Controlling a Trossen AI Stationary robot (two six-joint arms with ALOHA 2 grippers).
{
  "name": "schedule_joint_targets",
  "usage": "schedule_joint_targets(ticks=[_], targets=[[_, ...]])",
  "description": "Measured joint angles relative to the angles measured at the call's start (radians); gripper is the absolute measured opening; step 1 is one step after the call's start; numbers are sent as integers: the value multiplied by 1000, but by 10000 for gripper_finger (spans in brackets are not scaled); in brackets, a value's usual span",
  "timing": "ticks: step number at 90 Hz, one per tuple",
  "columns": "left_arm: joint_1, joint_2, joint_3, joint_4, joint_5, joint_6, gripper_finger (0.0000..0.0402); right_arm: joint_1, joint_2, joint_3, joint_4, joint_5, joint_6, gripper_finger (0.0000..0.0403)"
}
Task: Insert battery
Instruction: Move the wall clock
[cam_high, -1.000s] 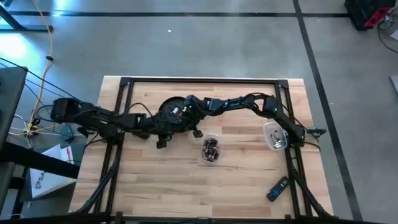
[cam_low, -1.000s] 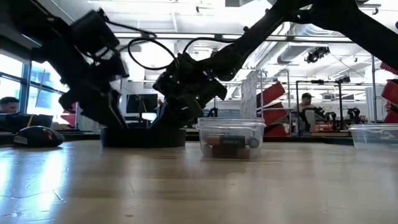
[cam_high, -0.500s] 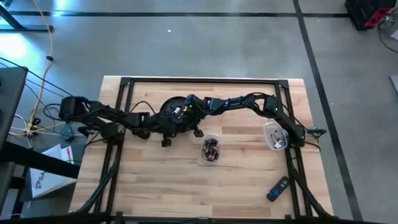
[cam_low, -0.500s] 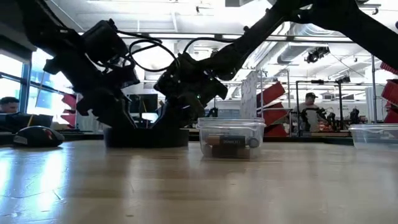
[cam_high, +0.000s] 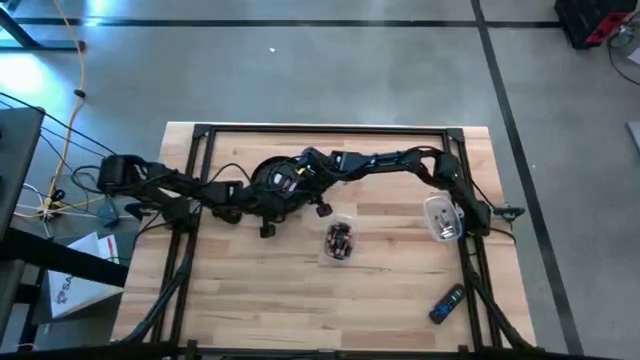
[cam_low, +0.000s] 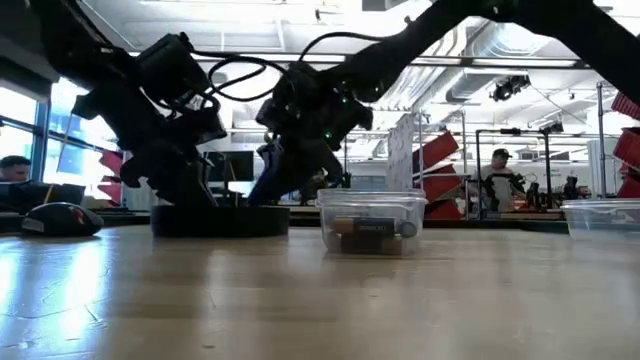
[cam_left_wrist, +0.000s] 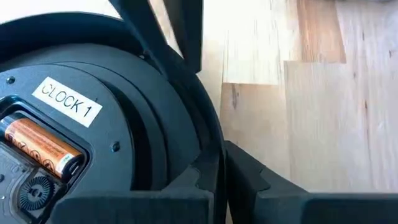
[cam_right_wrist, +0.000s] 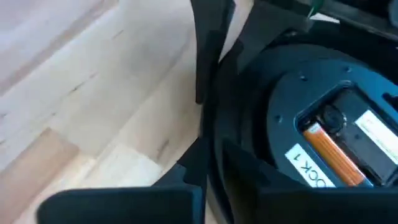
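Left wrist view shows the battery (cam_left_wrist: 42, 144), orange and copper, already lying in the slot on the back of the round black clock (cam_left_wrist: 124, 124), just beside the white "CLOCK 1" label (cam_left_wrist: 67, 104); its long axis runs slantwise across the clock back, parallel to that label. The right wrist view gives the same picture from the other side, the battery (cam_right_wrist: 333, 155) bedded lengthwise in its recess. The clock lies face down on the counter (cam_high: 400, 290), toward the far middle. From above, both claws meet at it: the left claw (cam_high: 258, 208) at the clock's left and near edge, the right claw (cam_high: 312, 192) over its right rim, so the battery lies between the two, a little nearer the right one. The left claw appears to grip the clock's rim, its fingers close together in its own wrist view; I cannot tell whether the right claw is released or clenched. A clear tub of spare batteries (cam_high: 340, 240) sits near, toward the front, with a second tub (cam_high: 441, 219) and a remote (cam_high: 446, 303) well apart on the right. I judge the insertion about done, so what matters next is lifting clear without tipping the clock.
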Motion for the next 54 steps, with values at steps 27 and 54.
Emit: schedule_joint_targets(ticks=[27,54], targets=[[-14,5,72,-83,9,68,0,5,3,-3,-72,65,17,117],[-14,3,77,-86,8,75,0,0,3,-3,-72,14,-4,122]])
